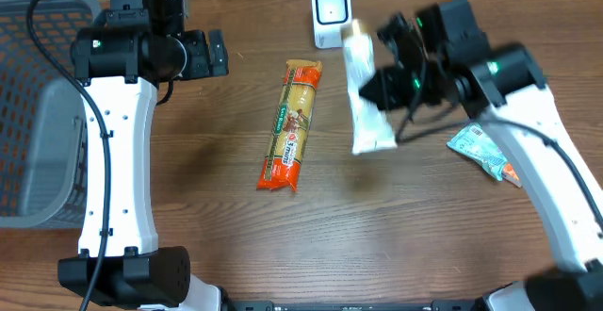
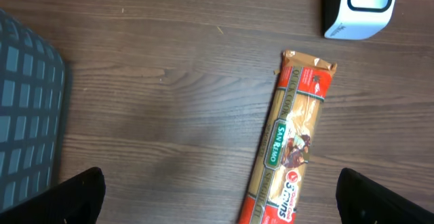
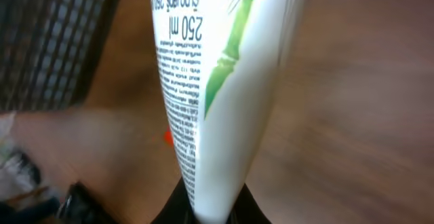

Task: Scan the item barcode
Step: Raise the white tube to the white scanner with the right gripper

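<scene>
Just beside the scanner [image 1: 331, 14], the right tool [image 1: 384, 87] pinched the tube [image 1: 363, 104] above the desk [image 1: 188, 207]; pickup looked done, while showing the barcode to the window seemingly remained; the left tool [image 1: 216, 54] hung spread, idle

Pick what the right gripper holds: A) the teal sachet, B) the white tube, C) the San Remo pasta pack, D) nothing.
B: the right gripper is shut on the white tube, while the pasta pack and teal sachet lie on the table apart from it.
</scene>
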Controlling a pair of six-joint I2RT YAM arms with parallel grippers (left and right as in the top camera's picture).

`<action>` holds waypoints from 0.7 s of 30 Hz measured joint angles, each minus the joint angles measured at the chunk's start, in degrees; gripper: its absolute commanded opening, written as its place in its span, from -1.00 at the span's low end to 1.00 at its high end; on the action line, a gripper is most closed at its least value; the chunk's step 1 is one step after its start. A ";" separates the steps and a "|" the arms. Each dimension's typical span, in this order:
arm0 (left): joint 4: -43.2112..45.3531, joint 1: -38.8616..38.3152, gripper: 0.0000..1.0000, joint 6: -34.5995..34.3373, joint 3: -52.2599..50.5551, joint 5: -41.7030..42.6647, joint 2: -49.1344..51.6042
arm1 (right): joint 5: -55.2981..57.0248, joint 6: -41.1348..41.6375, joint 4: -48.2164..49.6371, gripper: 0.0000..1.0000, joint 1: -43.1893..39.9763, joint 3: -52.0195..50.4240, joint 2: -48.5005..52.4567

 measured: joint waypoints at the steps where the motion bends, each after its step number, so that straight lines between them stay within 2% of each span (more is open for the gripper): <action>1: 0.07 0.00 0.99 0.00 0.00 -0.02 0.00 | 2.43 0.26 -1.42 -0.93 0.57 5.25 2.64; 5: 0.00 0.00 0.99 0.00 0.00 0.00 0.00 | 13.79 -0.85 -3.61 -0.93 1.46 24.09 15.19; 7: -0.02 0.00 0.99 0.00 0.00 -0.02 0.00 | 20.02 -3.06 -0.39 -0.93 1.75 27.78 20.31; 11: 0.02 0.00 0.99 0.00 0.00 0.00 0.00 | 32.70 -10.56 10.21 -0.93 2.93 29.00 29.57; 15: 0.07 0.00 1.00 0.00 0.00 -0.02 0.00 | 42.64 -21.75 19.37 -0.93 5.01 28.96 36.87; 21: 0.04 0.00 0.99 0.00 0.00 0.00 0.00 | 53.57 -34.77 31.56 -0.93 7.76 28.94 43.36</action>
